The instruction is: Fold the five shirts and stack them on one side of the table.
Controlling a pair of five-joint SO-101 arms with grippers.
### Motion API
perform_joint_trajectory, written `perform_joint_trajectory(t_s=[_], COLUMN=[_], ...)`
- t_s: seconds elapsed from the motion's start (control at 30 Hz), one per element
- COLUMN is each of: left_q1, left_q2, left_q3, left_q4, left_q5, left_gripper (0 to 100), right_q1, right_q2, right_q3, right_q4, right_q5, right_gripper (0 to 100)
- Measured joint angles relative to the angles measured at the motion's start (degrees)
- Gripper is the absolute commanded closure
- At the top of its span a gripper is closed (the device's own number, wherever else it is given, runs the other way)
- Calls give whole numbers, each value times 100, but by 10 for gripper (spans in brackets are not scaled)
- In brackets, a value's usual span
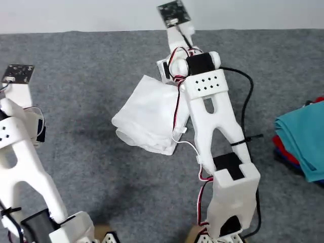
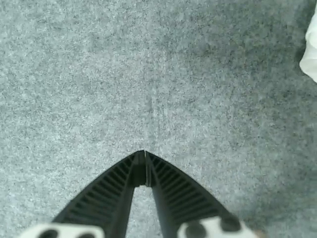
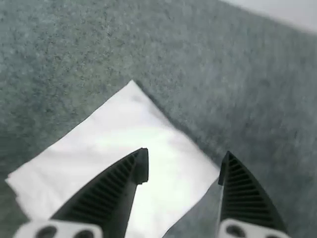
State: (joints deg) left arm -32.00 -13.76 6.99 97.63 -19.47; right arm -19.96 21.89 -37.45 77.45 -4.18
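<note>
Right gripper (image 3: 185, 157) jaws apart, hung over white shirt (image 3: 114, 148), straddled its edge; nearer arm. Left gripper (image 2: 145, 156) closed, empty; shirt lay well aside

free: bare mat (image 1: 76, 101) left of centre, also gap centre-to-rt
blocked centre: white shirt (image 1: 147, 119), right arm (image 1: 212, 111) over it
blocked rt edge: shirt stack (image 1: 304, 144)

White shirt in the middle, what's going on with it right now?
The right end effector is open over the folded white shirt in the middle of the grey table, not gripping it. The left end effector is shut on nothing, over bare table at the left. A stack of shirts, teal on top, sits at the table's right edge.
</note>
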Motion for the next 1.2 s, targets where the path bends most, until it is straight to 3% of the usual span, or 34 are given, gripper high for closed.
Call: perform_joint_trajectory(t_s=[0.2,0.4,0.67,1.2], left_q1=[0,0,0,0], left_q2=[0,0,0,0], left_q3=[0,0,0,0], left_q4=[0,0,0,0], left_q5=[0,0,0,0], left_gripper=[997,997,997,997], right_q1=[0,0,-290,-510], right_q2=[-97,-97,466,2048], right_q3=[0,-18,-18,-18], right_q4=[1389,2031,1908,510], right_q5=[-2057,-3059,-3596,-3780], right_gripper=[758,757,552,578])
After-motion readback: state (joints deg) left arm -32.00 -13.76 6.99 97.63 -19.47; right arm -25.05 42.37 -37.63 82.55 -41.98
